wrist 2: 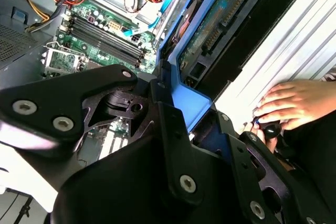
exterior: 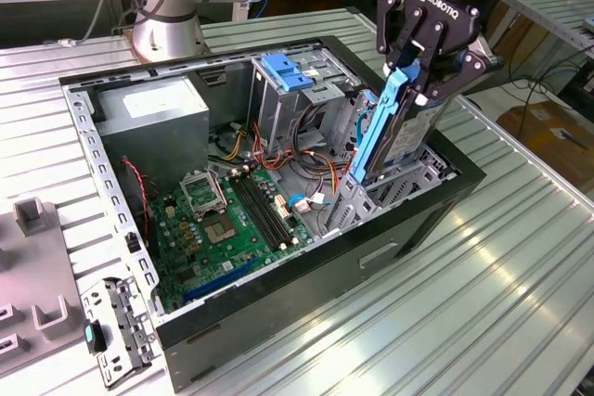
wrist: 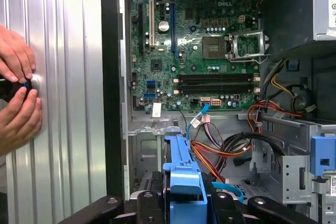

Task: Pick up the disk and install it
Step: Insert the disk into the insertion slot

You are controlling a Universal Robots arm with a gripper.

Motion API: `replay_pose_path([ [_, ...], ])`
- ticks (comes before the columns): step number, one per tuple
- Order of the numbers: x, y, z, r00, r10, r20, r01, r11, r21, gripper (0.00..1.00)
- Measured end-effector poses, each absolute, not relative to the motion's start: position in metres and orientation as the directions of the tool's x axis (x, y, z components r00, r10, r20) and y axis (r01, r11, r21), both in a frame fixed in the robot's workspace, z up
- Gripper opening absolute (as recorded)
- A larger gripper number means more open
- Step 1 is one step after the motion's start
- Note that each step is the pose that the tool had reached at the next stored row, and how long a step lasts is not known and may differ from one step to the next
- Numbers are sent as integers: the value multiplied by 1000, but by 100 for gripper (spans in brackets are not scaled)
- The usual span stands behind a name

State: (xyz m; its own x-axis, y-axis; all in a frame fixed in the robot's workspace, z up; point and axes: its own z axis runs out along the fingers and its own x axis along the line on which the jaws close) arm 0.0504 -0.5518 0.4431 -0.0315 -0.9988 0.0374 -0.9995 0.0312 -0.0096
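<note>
The gripper is clamped on the blue handle end of the disk. The disk stands tilted, its low end down in the bay corner of the open computer case, roughly 2 o'clock from the motherboard in the exterior view.

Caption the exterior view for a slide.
Gripper holds the disk on edge, partly down inside the open computer case.
</note>
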Motion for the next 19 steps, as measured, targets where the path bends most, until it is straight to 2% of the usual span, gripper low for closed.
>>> replay_pose_path([
  [14, 51, -552, 440, -31, -999, 38, -999, 31, -10, 37],
  [16, 51, -552, 439, -31, -999, 37, -999, 31, -10, 38],
  [17, 51, -552, 436, -31, -999, 37, -999, 31, -10, 44],
  [19, 51, -552, 432, -31, -999, 38, -999, 31, -9, 44],
])
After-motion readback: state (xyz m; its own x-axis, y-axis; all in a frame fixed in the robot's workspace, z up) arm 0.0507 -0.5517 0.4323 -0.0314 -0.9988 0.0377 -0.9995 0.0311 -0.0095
